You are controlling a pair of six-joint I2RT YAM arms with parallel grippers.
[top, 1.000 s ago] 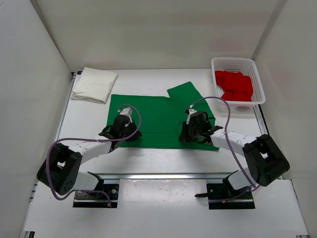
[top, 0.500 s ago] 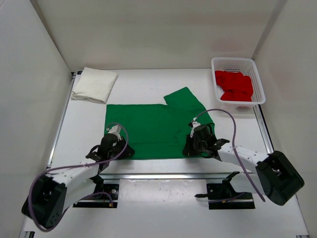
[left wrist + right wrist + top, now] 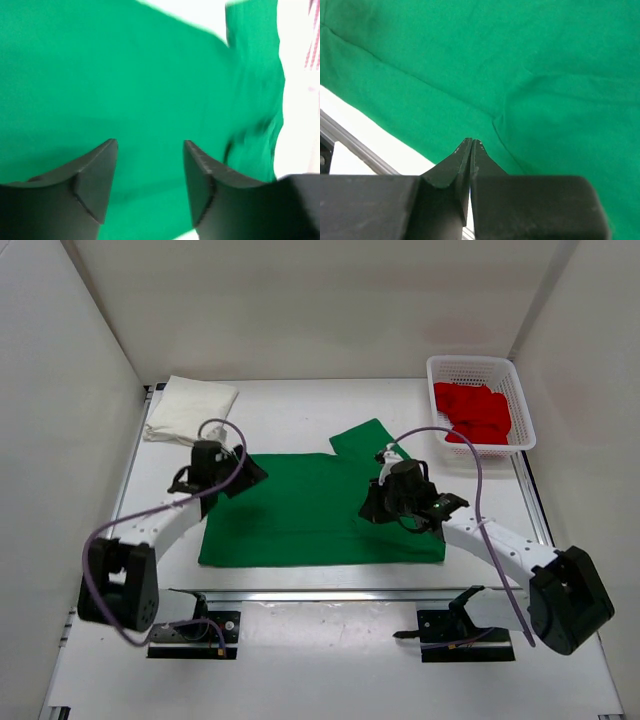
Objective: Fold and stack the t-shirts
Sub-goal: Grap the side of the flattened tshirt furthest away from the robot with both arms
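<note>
So the green t-shirt (image 3: pixel 320 515) is laid out flat in the middle of the surface (image 3: pixel 300 405), near hem running along close to the near edge, with one sleeve poking out at the far right corner. The left tool (image 3: pixel 245 468) sits over the shirt's far left corner. In the left wrist view it (image 3: pixel 150 145) is spread wide with nothing in the gap, just green cloth (image 3: pixel 125 75) underneath, a bit blurry. The right tool (image 3: pixel 385 502) is over the right half of the shirt. In the right wrist view it (image 3: pixel 471 142) is pressed fully together, and as far as I can see there's no fabric caught in it, only the green cloth (image 3: pixel 530 65) lying below with a fold line across it. Can't tell if either one actually touches the cloth. The cream-white t-shirt (image 3: pixel 190 410) is folded in the far left corner, and the red t-shirt (image 3: pixel 472 415) is bunched up inside the white mesh basket (image 3: pixel 480 362) at the far right.
</note>
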